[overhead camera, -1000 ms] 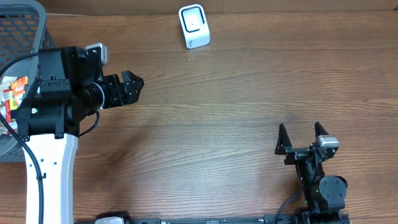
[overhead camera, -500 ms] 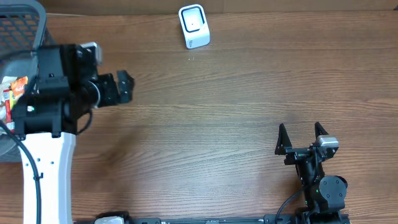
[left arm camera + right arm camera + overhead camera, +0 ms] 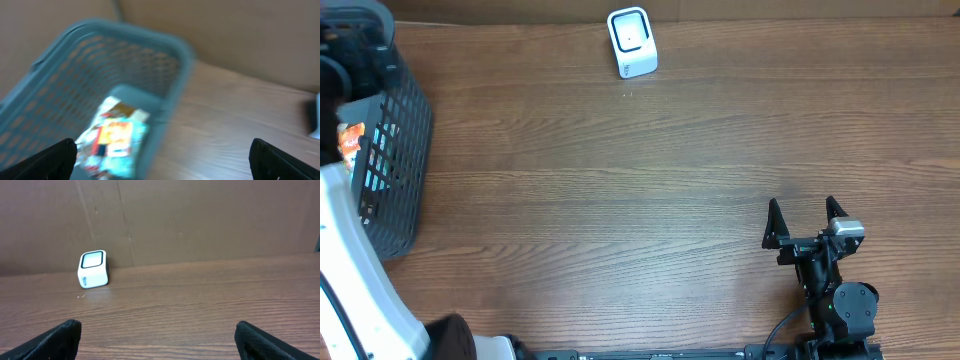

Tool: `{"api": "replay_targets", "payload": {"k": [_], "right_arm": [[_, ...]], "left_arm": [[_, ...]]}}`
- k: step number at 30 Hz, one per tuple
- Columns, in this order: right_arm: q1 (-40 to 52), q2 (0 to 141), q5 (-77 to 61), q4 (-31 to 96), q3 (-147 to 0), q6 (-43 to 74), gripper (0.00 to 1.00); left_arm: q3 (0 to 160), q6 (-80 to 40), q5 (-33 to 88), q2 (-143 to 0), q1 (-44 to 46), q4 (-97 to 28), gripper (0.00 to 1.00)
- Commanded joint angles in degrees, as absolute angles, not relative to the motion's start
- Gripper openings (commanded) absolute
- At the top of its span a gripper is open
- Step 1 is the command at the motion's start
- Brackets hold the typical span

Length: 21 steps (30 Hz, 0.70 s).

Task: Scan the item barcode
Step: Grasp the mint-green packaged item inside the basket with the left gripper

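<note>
White scanner (image 3: 632,42), grey mesh basket (image 3: 392,160), brown wood-grain table (image 3: 650,200)

So the basket (image 3: 400,130) sat at the far left edge of the tabletop (image 3: 670,180), with the snack packets (image 3: 350,138) lying inside it. The scanner (image 3: 632,42) stood way at the back, a bit left of centre, well apart from the basket. The right gripper (image 3: 807,215) sat at the front right, facing the scanner.

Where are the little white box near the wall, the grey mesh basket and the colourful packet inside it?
little white box (image 3: 632,42), overhead view, its top face.
grey mesh basket (image 3: 400,150), overhead view, its side wall.
colourful packet (image 3: 117,138), left wrist view, its printed front.
</note>
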<state>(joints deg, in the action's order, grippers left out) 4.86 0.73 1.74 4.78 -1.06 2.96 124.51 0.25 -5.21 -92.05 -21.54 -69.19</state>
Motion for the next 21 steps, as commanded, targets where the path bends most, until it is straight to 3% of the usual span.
{"api": "replay_targets", "payload": {"k": [1, 11, 21], "right_arm": [[4.80, 0.19, 1.85, 4.64, -0.45, 2.72, 1.00], [4.80, 0.19, 1.85, 4.64, -0.45, 2.72, 1.00], [4.80, 0.19, 1.85, 4.64, -0.45, 2.74, 1.00]], "left_arm": [[125.36, 3.84, -4.47, -96.07, -27.35, -69.43, 1.00], [125.34, 15.68, 4.43, -107.18, -37.17, -73.80, 1.00], [125.29, 21.65, 8.75, -115.83, -39.42, -74.37, 1.00]]}}
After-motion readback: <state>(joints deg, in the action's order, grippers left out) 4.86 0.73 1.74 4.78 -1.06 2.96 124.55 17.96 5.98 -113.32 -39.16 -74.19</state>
